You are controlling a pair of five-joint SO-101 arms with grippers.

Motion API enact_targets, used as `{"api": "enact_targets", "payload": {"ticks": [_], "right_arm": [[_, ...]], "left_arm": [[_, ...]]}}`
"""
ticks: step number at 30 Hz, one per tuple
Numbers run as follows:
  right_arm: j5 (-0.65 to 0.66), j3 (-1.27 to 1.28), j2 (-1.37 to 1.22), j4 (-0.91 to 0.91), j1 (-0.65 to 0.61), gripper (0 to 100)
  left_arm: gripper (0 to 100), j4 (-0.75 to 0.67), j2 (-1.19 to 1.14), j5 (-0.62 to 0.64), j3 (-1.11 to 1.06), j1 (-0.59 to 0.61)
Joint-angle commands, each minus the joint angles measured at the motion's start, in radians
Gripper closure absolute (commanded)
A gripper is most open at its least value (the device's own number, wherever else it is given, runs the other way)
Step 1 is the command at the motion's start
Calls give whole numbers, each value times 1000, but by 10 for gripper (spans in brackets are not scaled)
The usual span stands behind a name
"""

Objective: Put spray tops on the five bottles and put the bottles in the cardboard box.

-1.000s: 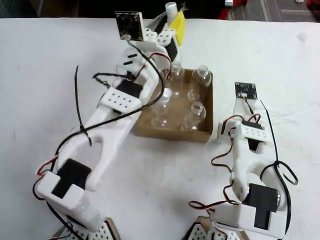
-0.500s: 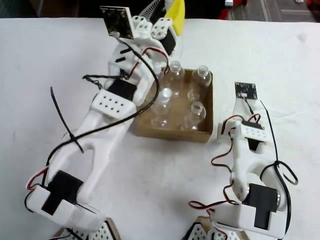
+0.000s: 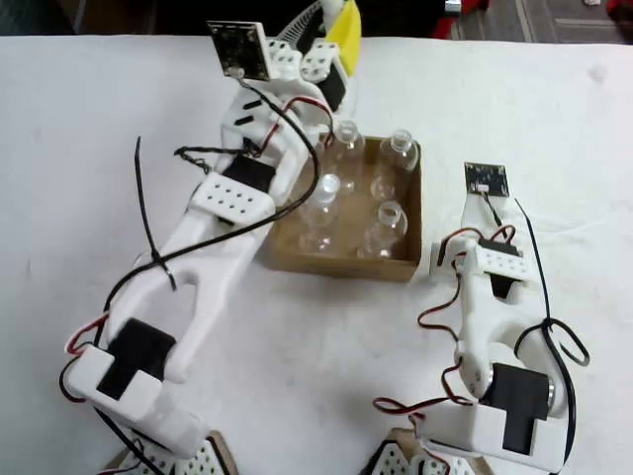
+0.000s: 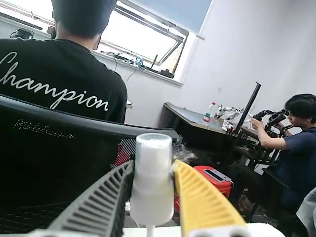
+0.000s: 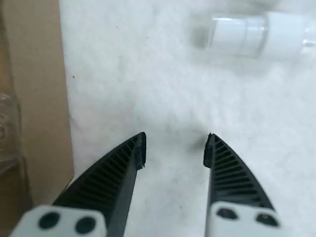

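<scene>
The cardboard box (image 3: 341, 259) sits near the middle of the white counter (image 3: 554, 109). In the high view, 4 clear bottles (image 3: 388, 222) stand upright inside it, 2 along the 12 o'clock wall and 2 nearer the middle, all with open necks.

The left arm (image 3: 213, 252) stretches from the 7 o'clock corner of the counter and passes over the 9 o'clock side of the box. It ends at the 12 o'clock edge of the counter, beyond the box. The left hand (image 4: 153, 168) is clenched on a white spray top (image 4: 152, 192). Its black ribbed finger (image 4: 106, 197) presses one side and its yellow finger (image 4: 197, 202) presses the other. The spray top stands upright between them, with its thin tube pointing down. A black mesh chair back (image 4: 54, 163) is behind it.

The right arm (image 3: 480, 327) is at 3 o'clock from the box, just beside its wall. The right hand (image 5: 174, 145) is released, and its 2 black fingers (image 5: 118, 168) are spread apart low over bare counter. A second white spray top (image 5: 252, 34) lies on its side on the counter ahead of these fingers, apart from them. The box wall is close beside one finger.
</scene>
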State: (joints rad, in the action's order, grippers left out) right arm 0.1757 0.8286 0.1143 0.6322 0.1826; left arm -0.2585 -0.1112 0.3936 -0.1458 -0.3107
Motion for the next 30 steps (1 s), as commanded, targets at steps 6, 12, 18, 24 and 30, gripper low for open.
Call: {"api": "enact_targets", "payload": {"ticks": [6,12,18,24,30], "right_arm": [[9,-41,7,-15,-10,823],[9,-41,7,-15,-10,823],[9,-41,7,-15,-10,823],[9,-41,7,-15,-10,823],[9,-41,7,-15,-10,823]], "left_arm": [[976,48,18,-9,6,4],[976,48,8,-9,5,10],[976,41,8,-11,-40,4],[976,40,7,-12,-86,5],[976,40,5,-12,-106,-7]]}}
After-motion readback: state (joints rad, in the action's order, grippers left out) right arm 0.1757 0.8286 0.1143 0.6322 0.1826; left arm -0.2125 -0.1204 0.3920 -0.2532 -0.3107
